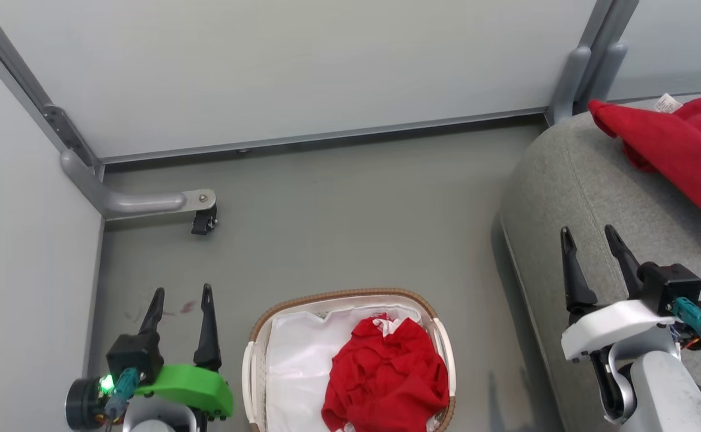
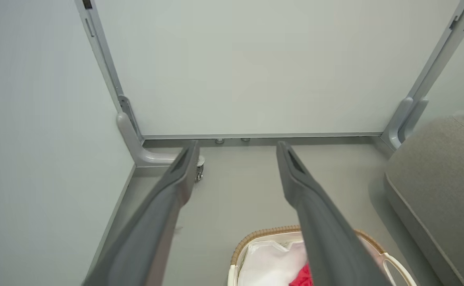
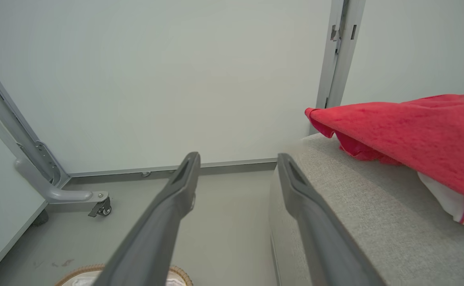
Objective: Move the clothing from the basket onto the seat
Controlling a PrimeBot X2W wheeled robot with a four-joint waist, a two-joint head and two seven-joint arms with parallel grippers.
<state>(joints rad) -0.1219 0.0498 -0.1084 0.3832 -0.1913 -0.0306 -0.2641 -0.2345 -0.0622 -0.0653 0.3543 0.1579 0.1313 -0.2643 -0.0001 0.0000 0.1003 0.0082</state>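
Looking down in the head view, I see the oval white plastic laundry basket with brown woven rim (image 1: 253, 354) on the grey floor (image 1: 356, 210), with a crumpled red garment (image 1: 386, 375) inside on the white liner (image 1: 296, 360). My left gripper (image 1: 182, 293) hangs just left of the basket, fingers apart, empty. My right gripper (image 1: 587, 231) is above the left edge of the large light-grey fabric seat cushion (image 1: 560, 180), fingers apart, empty. A second red garment (image 1: 680, 144) lies further right on the seat.

Left wrist view: fingers spread, basket below them, seat at right.

Right wrist view: fingers spread, one over the seat edge, red garment ahead on the seat, basket rim at the bottom.
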